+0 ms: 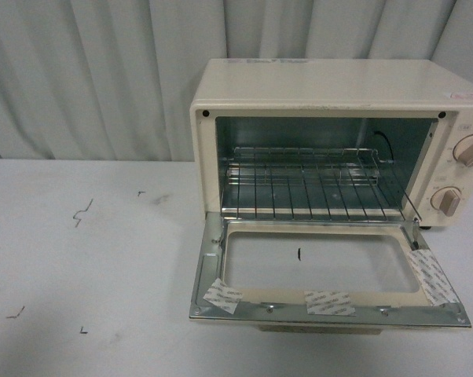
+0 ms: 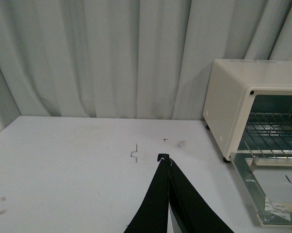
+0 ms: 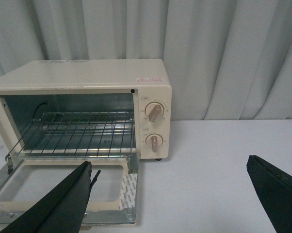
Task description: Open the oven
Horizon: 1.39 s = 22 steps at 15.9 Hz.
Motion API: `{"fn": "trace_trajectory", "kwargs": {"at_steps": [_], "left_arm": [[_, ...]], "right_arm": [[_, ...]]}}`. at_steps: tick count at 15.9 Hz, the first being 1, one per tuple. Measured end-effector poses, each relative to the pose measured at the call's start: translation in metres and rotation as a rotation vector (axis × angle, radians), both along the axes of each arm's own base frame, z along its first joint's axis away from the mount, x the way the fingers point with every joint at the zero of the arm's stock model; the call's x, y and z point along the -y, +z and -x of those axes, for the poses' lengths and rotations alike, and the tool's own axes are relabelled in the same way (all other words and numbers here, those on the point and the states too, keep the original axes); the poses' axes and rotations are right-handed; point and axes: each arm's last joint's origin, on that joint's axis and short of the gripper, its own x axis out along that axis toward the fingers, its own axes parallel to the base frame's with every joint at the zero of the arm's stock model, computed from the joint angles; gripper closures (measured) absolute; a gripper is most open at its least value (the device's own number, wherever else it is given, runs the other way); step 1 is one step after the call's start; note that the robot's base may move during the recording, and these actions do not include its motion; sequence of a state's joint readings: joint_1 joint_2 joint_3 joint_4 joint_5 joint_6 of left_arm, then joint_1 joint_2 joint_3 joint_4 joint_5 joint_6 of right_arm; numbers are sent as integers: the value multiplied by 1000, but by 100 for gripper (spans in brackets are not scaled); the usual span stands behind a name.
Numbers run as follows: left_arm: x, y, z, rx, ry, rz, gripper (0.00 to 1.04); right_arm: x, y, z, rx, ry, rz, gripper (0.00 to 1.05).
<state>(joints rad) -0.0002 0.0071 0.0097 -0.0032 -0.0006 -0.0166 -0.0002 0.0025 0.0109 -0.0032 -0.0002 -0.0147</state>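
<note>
Nearest the front camera lies the oven's door (image 1: 328, 281), folded fully down and flat toward the viewer, its glass pane framed in metal and carrying three strips of white tape: one at each front corner and one midway along the front edge. Behind it stands the single oven (image 1: 331, 86), a cream-white box set on the white table (image 1: 87, 259) toward the right side of the front view, backed by a pale pleated curtain (image 1: 95, 71). Its cavity is open and holds one wire rack (image 1: 315, 184) sitting level across the middle. Two beige knobs sit one above the other on the panel at the oven's right: the upper knob (image 1: 472, 149) and the lower knob (image 1: 447, 200). A few small dark marks (image 1: 83, 210) are scattered on the tabletop to the left of the oven. Neither arm shows in the front view. In the left wrist view the left gripper (image 2: 164, 159) has its two black fingers pressed together to a point above bare table, well apart from the oven at that view's edge. In the right wrist view the right gripper (image 3: 170, 170) is spread wide, holding nothing, one finger over the lowered door and the other over bare table beside the oven.
</note>
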Motion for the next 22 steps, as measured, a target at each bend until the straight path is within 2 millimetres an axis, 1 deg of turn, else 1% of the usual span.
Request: {"fn": "trace_trajectory", "kwargs": {"at_steps": [1, 2, 5, 6, 7, 8, 22], "left_arm": [[0, 0, 0, 0, 0, 0, 103], [0, 0, 0, 0, 0, 0, 100], [0, 0, 0, 0, 0, 0, 75], [0, 0, 0, 0, 0, 0, 57], [0, 0, 0, 0, 0, 0, 15], [0, 0, 0, 0, 0, 0, 7], [0, 0, 0, 0, 0, 0, 7]], "right_arm": [[0, 0, 0, -1, 0, 0, 6], [0, 0, 0, 0, 0, 0, 6], [0, 0, 0, 0, 0, 0, 6], [0, 0, 0, 0, 0, 0, 6], [0, 0, 0, 0, 0, 0, 6], [0, 0, 0, 0, 0, 0, 6], [0, 0, 0, 0, 0, 0, 6]]}}
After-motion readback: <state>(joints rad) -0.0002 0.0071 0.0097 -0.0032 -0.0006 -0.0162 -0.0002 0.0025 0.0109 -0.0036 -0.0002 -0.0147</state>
